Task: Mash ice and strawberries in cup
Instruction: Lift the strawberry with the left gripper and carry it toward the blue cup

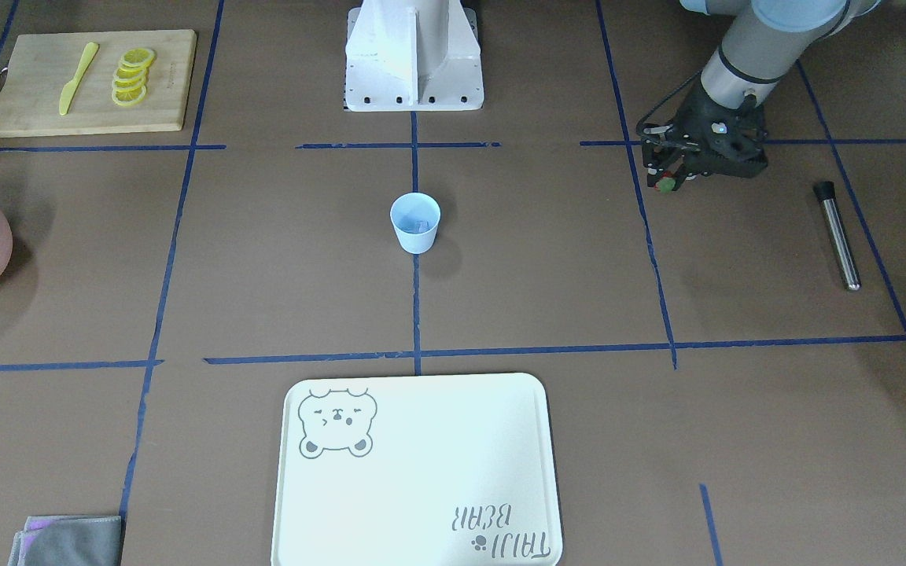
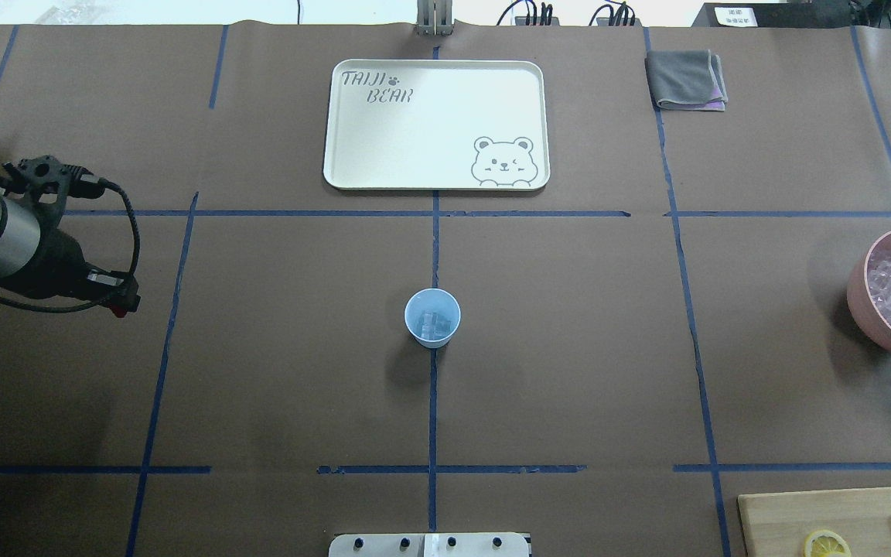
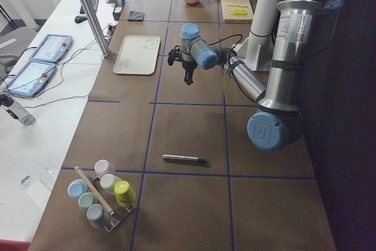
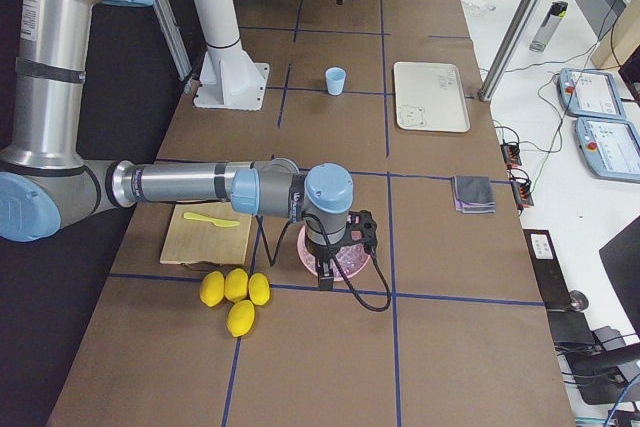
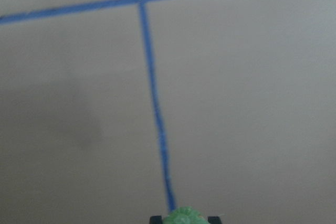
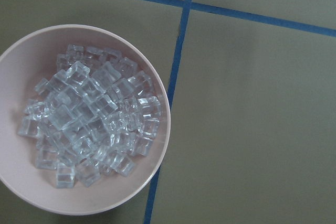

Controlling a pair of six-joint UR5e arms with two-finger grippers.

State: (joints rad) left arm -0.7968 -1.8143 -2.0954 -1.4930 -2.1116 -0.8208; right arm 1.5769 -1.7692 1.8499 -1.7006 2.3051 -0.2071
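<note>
Strawberry [image 1: 665, 186]: pinched in left claw [image 2: 117, 308], red body btw the fingers, green top poking out at the tip in the wrist view; held clear of the desk [image 1: 547, 259].
Left claw: narrow, closed on the strawberry, hanging over bare desk toward the robot's left end, just beside a blue tape line [image 2: 163, 348].
Way to cup: cup [image 2: 432, 317] stands upright at desk ctr on the middle tape line, well apart from left claw. In the overhead view it lies straight across toward the robot's right at abt the same depth, w/ one tape line to cross. Mouth faces up, so the drop prob. needs the strawberry right above the rim.
Cup contents: a few pcs of ice [image 2: 434, 323] at the bottom; no strawberry in it yet.
Nearer arm: left. It has the strawberry and sits closer to the cup than the right.
Right claw [image 4: 324, 273]: over the pink bowl [image 6: 31, 61] at the desk's right end; can't tell if wide or narrow, as its fingers don't show in its wrist view.
Pink bowl: heaped w/ more ice cubes.
Metal rod [image 1: 837, 234]: lies flat beyond left claw toward the desk end, long axis running robot-to-operator side, black cap toward the robot; prob. the masher, untouched.
Stage (est.): ice in, strawberry not yet dropped, mashing not begun.
</note>
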